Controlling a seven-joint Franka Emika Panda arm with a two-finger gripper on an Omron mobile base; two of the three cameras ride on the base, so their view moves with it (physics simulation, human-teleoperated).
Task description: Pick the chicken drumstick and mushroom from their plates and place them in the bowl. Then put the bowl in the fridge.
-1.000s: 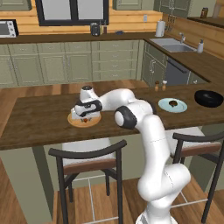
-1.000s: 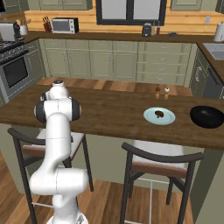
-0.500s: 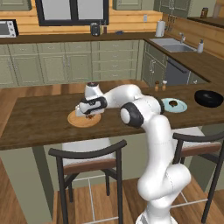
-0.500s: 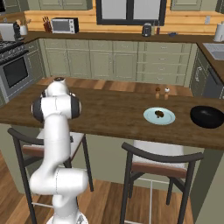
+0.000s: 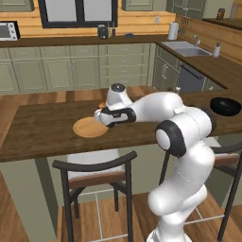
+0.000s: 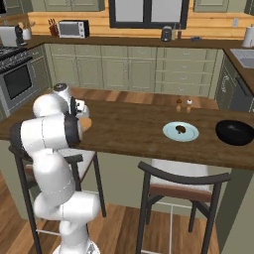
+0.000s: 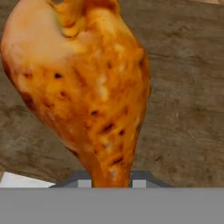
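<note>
The gripper (image 5: 100, 115) pinches the drumstick (image 7: 83, 87) by its thin end and holds it above the wooden counter (image 5: 42, 130), just beside the tan plate (image 5: 87, 127). So the first pick looks done. The mushroom (image 6: 181, 130) lies on the blue plate (image 6: 171, 133), and the black bowl (image 6: 235, 133) stands at the far end. Both placings and the fridge step are left.

chicken drumstick (image 7: 83, 87) up close, glossy orange-brown with dark spots, thick end up, narrow end down at the tool (image 7: 109, 181). Brown wood worktop (image 7: 183, 109) behind the drumstick on all sides.
</note>
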